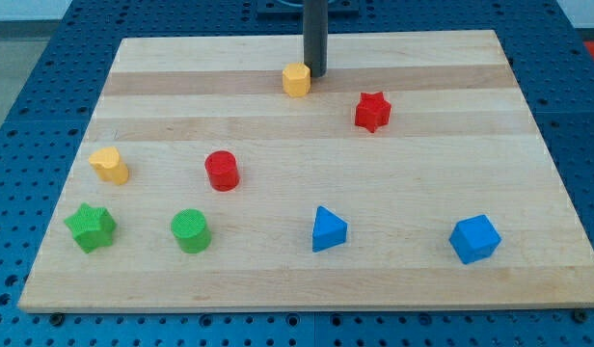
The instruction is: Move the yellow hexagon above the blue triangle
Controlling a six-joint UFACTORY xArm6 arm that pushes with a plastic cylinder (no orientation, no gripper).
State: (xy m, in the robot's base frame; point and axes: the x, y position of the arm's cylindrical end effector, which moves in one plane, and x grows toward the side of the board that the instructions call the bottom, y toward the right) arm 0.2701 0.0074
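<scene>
The yellow hexagon [296, 80] sits near the view's top, about the middle of the board. My tip [316, 75] stands right beside it on its right, touching or nearly touching it. The blue triangle [328, 229] lies far below, toward the view's bottom, slightly right of the hexagon's column.
A red star [372, 112] lies right of the hexagon. A red cylinder [222, 171] is at mid-left, a yellow heart-like block [111, 166] at the left. A green star [92, 227] and a green cylinder [191, 231] are at bottom left. A blue cube [474, 239] is at bottom right.
</scene>
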